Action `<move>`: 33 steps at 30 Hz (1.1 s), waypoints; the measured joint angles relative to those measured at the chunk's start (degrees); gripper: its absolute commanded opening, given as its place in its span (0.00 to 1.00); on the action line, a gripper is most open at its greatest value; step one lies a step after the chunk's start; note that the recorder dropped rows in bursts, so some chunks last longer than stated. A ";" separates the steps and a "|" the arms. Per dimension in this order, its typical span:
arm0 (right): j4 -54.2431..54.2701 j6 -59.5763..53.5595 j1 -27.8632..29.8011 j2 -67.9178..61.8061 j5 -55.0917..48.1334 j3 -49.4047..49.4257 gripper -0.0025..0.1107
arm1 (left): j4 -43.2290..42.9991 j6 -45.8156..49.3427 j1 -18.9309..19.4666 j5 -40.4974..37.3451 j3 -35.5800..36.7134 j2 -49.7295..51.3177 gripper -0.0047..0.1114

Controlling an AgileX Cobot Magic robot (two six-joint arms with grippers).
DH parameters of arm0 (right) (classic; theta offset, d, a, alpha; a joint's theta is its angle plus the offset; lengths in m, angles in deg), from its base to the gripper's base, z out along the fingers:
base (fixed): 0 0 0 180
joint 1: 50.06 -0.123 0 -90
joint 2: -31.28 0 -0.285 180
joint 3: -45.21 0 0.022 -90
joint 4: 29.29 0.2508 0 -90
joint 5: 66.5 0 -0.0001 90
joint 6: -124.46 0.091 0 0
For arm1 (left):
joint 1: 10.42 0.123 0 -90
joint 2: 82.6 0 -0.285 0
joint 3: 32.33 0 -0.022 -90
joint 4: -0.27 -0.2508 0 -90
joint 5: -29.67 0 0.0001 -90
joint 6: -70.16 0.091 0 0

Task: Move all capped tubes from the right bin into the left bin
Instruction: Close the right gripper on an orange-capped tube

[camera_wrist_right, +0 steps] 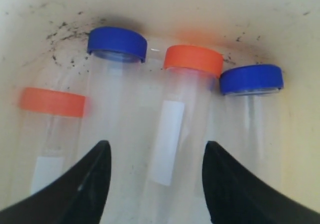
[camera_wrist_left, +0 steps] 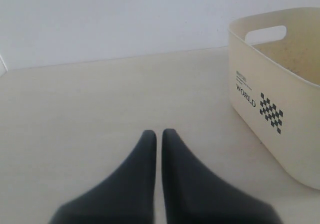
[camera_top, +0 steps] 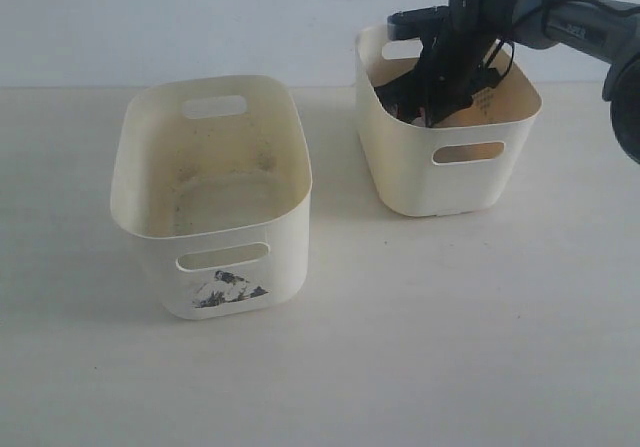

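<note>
Pale tabletop with left bin, white wall behind

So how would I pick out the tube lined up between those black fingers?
Look in the right bin, the plain-fronted tub. Of four tubes lying inside, it's the orange-capped tube flanked by two blue-capped tubes; the other orange-capped one lies at the row's end.

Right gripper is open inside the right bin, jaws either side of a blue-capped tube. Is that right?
Not quite. The right gripper is open inside the right bin, but the tube between its jaws is the orange-capped tube, as the right wrist view shows. One blue-capped tube lies to one side of it and a second blue-capped tube to the other.
</note>
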State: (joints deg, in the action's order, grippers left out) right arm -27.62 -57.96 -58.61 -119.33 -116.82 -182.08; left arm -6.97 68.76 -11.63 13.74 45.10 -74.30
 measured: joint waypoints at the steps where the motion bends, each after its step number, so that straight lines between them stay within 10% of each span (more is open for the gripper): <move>1: 0.29 0.08 0.00 0.00 0.00 0.00 0.48 | 0.00 0.00 0.00 0.00 0.00 0.00 0.08; 12: 0.09 -0.02 -0.65 -0.12 -1.18 0.00 0.14 | 0.00 0.00 0.00 0.00 0.00 0.00 0.08; 21: -1.67 -0.51 -0.85 0.09 -2.76 0.00 0.45 | 0.00 0.00 0.00 0.00 0.00 0.00 0.08; 33: -2.93 -0.51 -0.99 -0.13 -3.28 0.12 0.45 | 0.00 0.00 0.00 0.00 0.00 0.00 0.08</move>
State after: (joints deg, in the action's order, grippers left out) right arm -30.56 -58.47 -59.60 -119.46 -120.10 -181.96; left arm -6.97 68.76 -11.63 13.74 45.10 -74.30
